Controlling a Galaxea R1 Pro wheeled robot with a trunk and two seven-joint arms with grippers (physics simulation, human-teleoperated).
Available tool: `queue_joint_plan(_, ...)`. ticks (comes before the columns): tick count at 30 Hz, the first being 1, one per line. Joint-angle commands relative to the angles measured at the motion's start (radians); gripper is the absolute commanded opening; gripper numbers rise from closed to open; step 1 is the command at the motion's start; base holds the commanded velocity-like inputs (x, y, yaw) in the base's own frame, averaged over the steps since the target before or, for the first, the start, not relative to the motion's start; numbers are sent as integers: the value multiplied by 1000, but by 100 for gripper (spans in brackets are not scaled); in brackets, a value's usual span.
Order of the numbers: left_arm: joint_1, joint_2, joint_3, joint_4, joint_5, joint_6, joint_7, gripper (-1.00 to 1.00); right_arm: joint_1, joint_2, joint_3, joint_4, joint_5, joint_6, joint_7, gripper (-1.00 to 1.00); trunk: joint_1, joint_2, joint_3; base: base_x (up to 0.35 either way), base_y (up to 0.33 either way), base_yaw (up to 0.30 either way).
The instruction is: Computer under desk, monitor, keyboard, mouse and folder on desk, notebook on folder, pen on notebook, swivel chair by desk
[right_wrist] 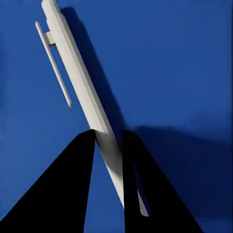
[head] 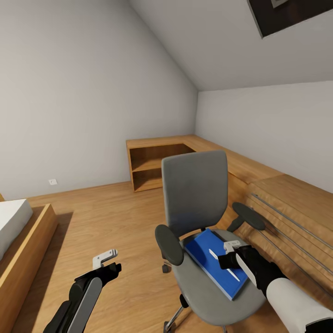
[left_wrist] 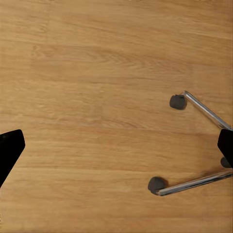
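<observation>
The right gripper [right_wrist: 108,141] has its jaws nearly closed around the pen [right_wrist: 80,87] (lying on a blue folder [head: 208,254] on the swivel chair [head: 194,194]); squeeze mid-shaft, then lift straight up.

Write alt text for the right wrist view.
The right gripper has its two black fingers closed around a white pen with a clip, lying on a blue flat surface that casts the pen's shadow.
</observation>
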Motion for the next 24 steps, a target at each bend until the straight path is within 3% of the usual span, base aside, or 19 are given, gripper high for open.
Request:
queue_joint_plan(1, -1, 0, -1, -1, 11, 1, 10, 100, -1, -2, 7, -2, -11, 5, -3, -100, -4, 7, 2, 0, 0, 0)
queue_joint_plan(16, -1, 3, 3, 2, 11, 0, 16, 100, -1, -2, 7, -3, -10, 3, -7, -100, -62, 112, 49, -2, 0, 0)
queue_joint_plan(24, -1, 3, 3, 5, 12, 0, 17, 100, -1, -2, 7, -9, -9, -14, -10, -100, -92, 168, 74, -245, 0, 0)
